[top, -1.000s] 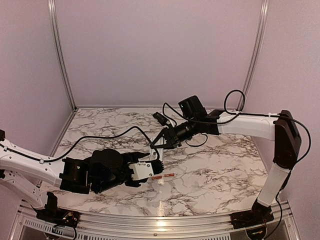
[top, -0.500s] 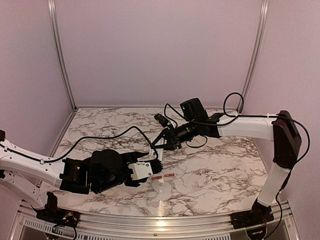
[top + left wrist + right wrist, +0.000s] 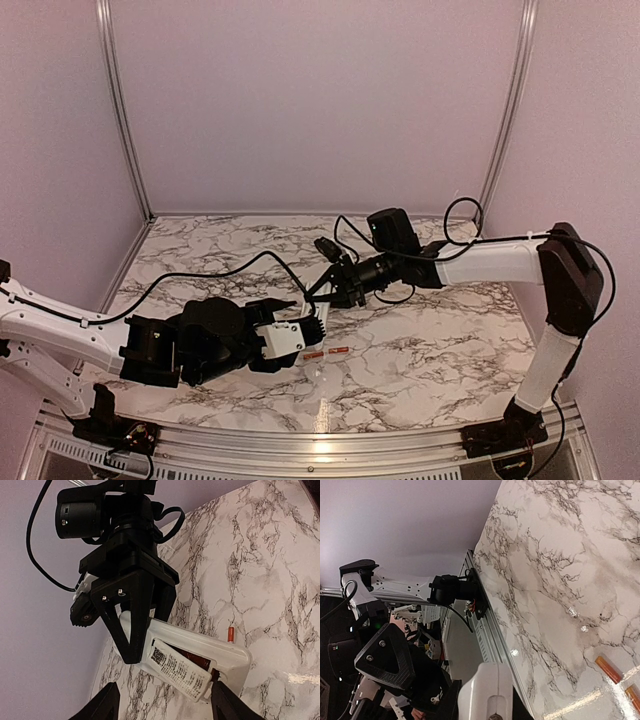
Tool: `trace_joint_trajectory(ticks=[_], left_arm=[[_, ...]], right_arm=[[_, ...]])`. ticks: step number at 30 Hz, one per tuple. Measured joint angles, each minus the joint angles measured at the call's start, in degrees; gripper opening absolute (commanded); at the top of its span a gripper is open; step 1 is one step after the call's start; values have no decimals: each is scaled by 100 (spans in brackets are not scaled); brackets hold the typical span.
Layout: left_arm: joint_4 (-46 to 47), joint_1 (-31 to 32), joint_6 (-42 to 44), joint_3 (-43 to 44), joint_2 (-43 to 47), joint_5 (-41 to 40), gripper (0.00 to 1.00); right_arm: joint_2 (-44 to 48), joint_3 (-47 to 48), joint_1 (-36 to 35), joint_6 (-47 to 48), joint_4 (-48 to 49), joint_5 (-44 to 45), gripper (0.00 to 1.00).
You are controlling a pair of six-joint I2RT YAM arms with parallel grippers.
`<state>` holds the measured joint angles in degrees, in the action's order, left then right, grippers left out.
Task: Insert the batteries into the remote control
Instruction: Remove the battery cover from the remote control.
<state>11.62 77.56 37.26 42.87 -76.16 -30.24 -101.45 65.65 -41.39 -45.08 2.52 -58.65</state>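
The white remote control (image 3: 283, 341) is off the table, back side showing, between the two arms. In the left wrist view the remote (image 3: 220, 647) has a dark reddish recess, and a labelled cover (image 3: 180, 672) lies askew over it. My right gripper (image 3: 318, 298) is shut on the remote's far end; it also shows in the left wrist view (image 3: 145, 630). My left gripper (image 3: 162, 705) is open wide, and the remote's near end lies between its fingertips. Two orange-red batteries (image 3: 313, 354) (image 3: 340, 350) lie on the marble just in front of the remote; one shows in the left wrist view (image 3: 230, 634).
The marble table (image 3: 430, 340) is walled at the back and sides by lilac panels. A metal rail (image 3: 320, 440) runs along the near edge. Black cables (image 3: 200, 272) trail over the left part of the table. The right wrist view shows the batteries (image 3: 608, 669) and the left arm's base.
The right arm's forearm and wrist have shifted right and lower while its fingers stay at the remote's far end. The left arm, the remote and the batteries have hardly moved.
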Motion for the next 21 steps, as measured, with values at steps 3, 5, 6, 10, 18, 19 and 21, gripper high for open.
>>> trace_joint_trajectory(ticks=[3,5,6,10,18,19,21], left_arm=[[2,-7,-17,0,0,22,66],[7,-15,-26,0,0,26,65],[13,-15,-39,0,0,28,65],[11,-22,-85,0,0,44,66],[-168,-26,-507,2,120,264,66],[-179,-31,-623,2,149,295,66],[-223,-66,-907,2,216,372,65]], right_arm=[[0,-96,0,-306,358,-81,0],[0,-153,2,-474,605,-111,0],[0,-179,4,-551,708,-114,0],[0,-247,33,-699,903,-109,0],[11,-352,133,-881,1211,-129,0],[11,-387,140,-907,1261,-129,0],[11,-455,149,-960,1379,-127,0]])
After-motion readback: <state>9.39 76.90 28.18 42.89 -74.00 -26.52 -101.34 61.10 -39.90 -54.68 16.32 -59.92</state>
